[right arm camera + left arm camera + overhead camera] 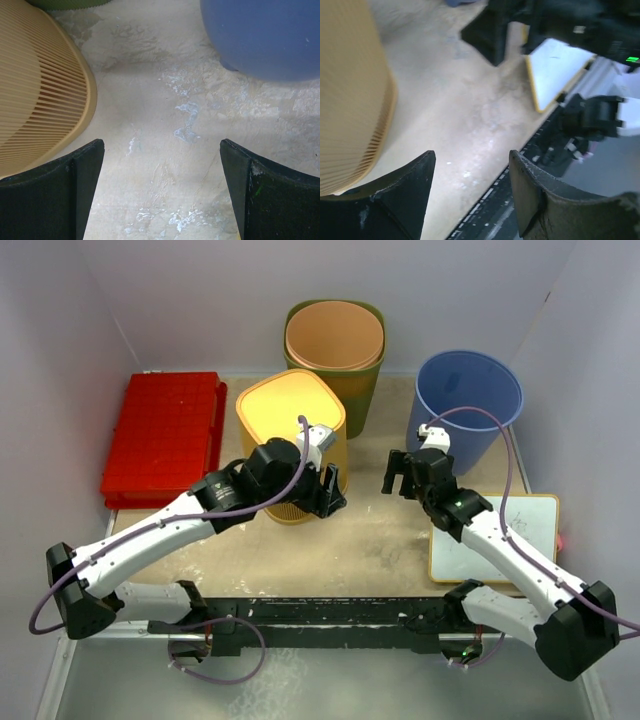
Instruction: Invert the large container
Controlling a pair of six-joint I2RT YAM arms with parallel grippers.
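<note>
Beside the right wall of the yellow bin (290,415), well above the counter (370,540), you are holding the left end effector (325,495) about half open with nothing in it. Its wrist view is showing the ribbed wall just outside one of the fingers (402,200), not in the gap. The right end effector (400,475) is hanging at its widest, also empty, over bare counter between the yellow bin and the blue bin (470,390). The yellow bin is standing mid-counter, just in front of the green bin (365,390), and I am taking it as the large container only because your left arm is working right against it. Whether its flat-looking top is an open mouth or a closed base I cannot tell from above, so be checking that before you commit. If it is needing the turn, you are most likely setting up the grasp now. The body is looking far too broad for either end effector to span, so be aiming to pinch the wall at an edge, one finger inside and one outside. The ribbed plastic is probably light and slippery, so be bringing the right end effector in to steady the far side. When tipping, be rolling it toward the free counter in front, away from the green and blue bins and the board (530,530). Be lifting enough that the rim is clearing the counter, and be letting go only once it is sitting flat.
</note>
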